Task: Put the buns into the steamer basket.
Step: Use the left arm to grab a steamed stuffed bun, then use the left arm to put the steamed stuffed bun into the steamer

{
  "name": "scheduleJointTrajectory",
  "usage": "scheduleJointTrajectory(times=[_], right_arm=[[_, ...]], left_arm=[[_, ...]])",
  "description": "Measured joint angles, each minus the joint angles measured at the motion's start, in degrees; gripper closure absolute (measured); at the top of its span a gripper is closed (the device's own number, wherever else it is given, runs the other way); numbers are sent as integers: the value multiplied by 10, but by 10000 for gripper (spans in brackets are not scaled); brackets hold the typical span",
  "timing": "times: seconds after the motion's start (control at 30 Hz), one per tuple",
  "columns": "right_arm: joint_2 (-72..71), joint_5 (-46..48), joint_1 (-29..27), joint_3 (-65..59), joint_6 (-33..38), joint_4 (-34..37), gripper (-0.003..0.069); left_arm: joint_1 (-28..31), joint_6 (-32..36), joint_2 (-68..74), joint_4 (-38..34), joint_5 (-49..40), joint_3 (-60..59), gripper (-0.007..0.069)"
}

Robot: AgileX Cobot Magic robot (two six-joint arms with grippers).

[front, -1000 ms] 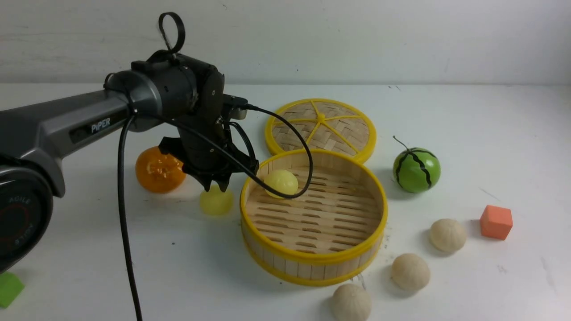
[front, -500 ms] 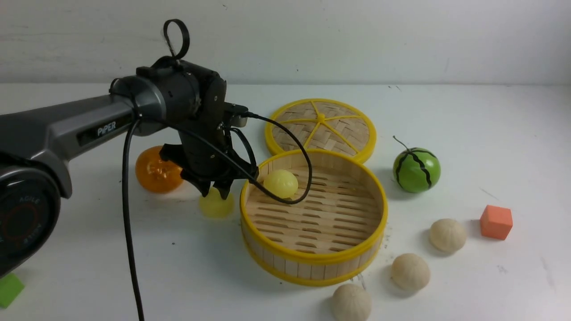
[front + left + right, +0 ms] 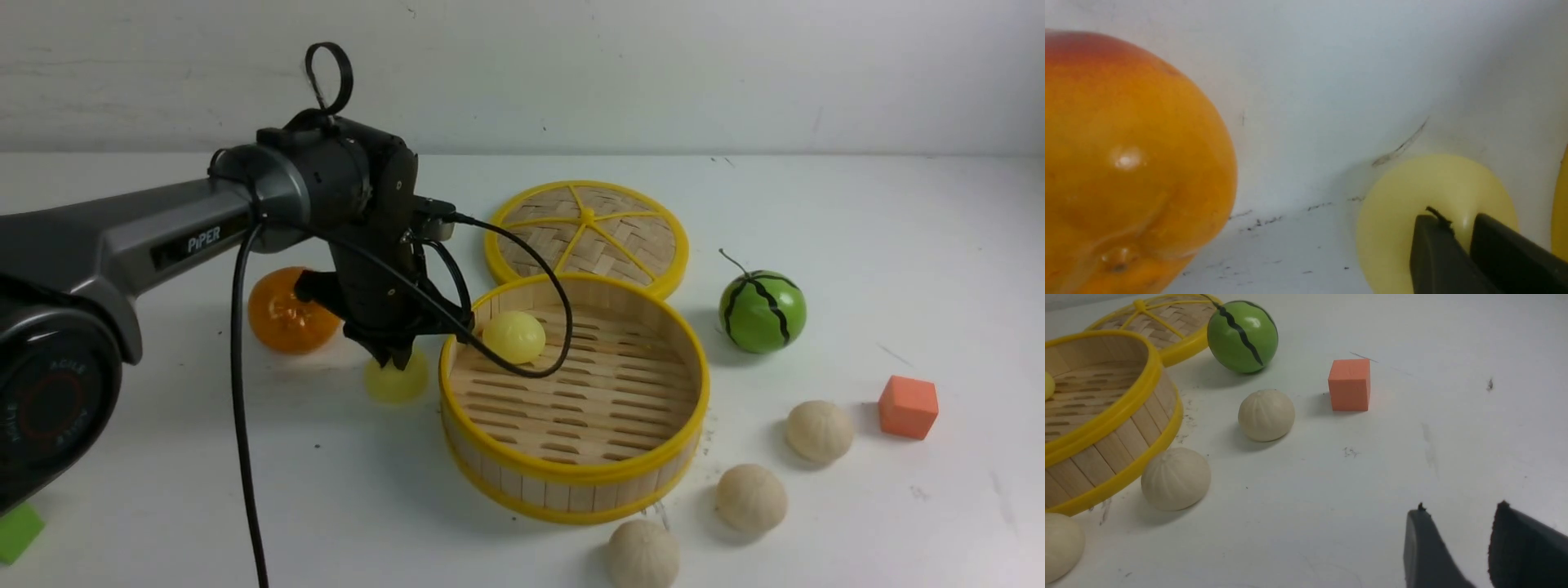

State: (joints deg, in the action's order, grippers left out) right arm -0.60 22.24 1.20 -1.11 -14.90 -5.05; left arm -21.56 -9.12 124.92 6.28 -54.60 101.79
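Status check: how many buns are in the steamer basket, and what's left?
Done: one yellow bun sits in the steamer basket. In hand: the left jaws pinch the second yellow bun, not yet lifted off the table beside the basket. Left: three pleated buns on the table off the basket's near right side.

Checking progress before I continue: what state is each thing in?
left gripper: shut on outer yellow bun
outer yellow bun: pinched, on the table
right gripper: open, empty
steamer basket: uncovered, inner yellow bun inside
lid: off, flat on table
pleated buns: three, on table, outside basket
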Motion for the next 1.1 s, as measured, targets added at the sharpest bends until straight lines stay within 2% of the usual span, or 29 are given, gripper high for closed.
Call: scheduleJointTrajectory(times=[0.03,0.07,0.33,0.43,0.67,0.87,0.97,1.1], right_arm=[[0,0,0,0,0,0,420],[0,0,0,0,0,0,420],[0,0,0,0,0,0,420],[0,0,0,0,0,0,420],[0,0,0,0,0,0,420],[0,0,0,0,0,0,420],[0,0,0,0,0,0,420],[0,0,0,0,0,0,420]], left_arm=[[0,0,-2,2,-9,4,632],[0,0,-4,3,-16,7,638],[-8,1,-87,8,-75,23,638],[-27,9,-119,-3,-79,27,638],[-132,32,-103,-40,-76,29,638],[-147,26,-47,-36,-72,28,638],[-143,24,-31,-13,-64,28,613],[-143,24,-28,16,-49,28,538]])
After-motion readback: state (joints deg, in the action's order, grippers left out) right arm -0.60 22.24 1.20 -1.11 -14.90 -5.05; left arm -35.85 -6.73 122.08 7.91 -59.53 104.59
